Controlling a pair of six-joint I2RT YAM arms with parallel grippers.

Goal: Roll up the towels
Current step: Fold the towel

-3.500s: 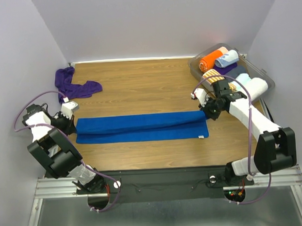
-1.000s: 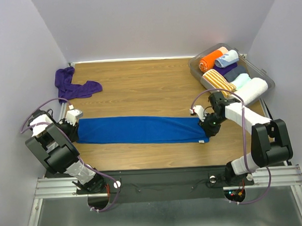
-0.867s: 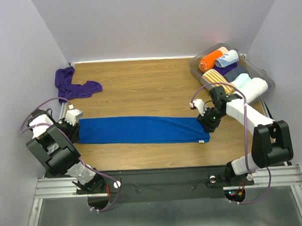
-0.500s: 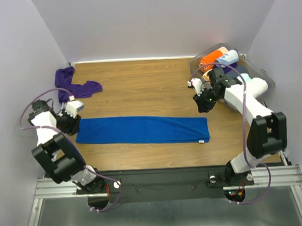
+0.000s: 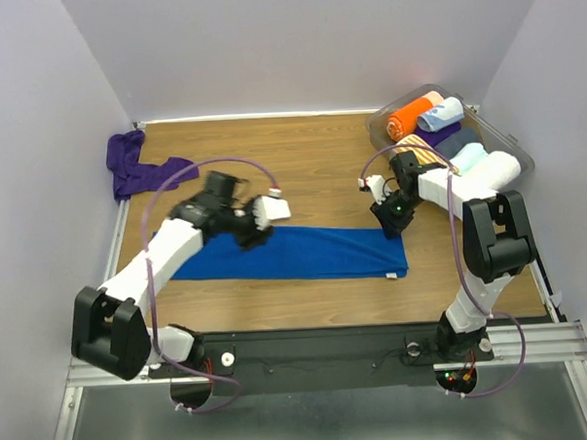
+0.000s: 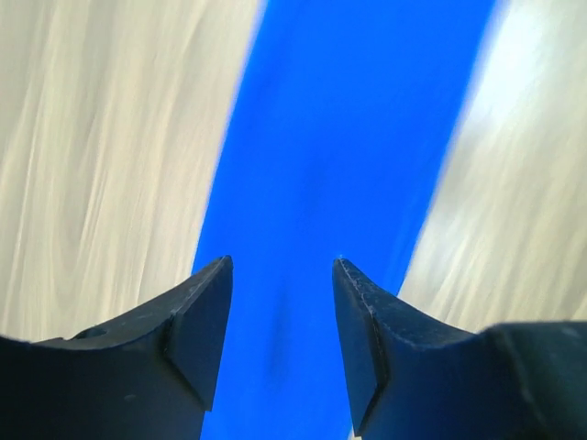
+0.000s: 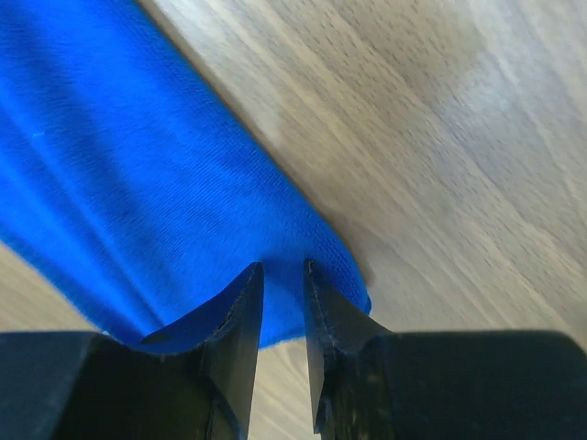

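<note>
Blue towel (image 5: 324,253): lies flat on the desk (image 5: 301,171) as a long narrow strip, unrolled, running left to right across the near half of the surface. Its right end is square and lies near the right arm; its left end passes under the left arm.

Purple towel (image 5: 135,168): lies crumpled in a loose heap at the far left corner of the desk, well apart from the blue strip and from both arms.

Left tool (image 5: 253,233): reaches in over the left part of the blue towel. The wrist view is blurred, but the left tool (image 6: 280,266) shows its fingers standing well apart, with blue cloth below and between them. Nothing is held.

Right tool (image 5: 389,224): sits at the far corner of the towel's right end. In its wrist view the right tool (image 7: 280,266) has its fingers drawn close, leaving a slim gap. Blue cloth and bare wood show through that gap; no cloth is seen caught between the fingers.

Clear bin (image 5: 372,131): stands at the far right of the desk and holds several rolled towels, among them orange, pale blue, striped and white.
</note>
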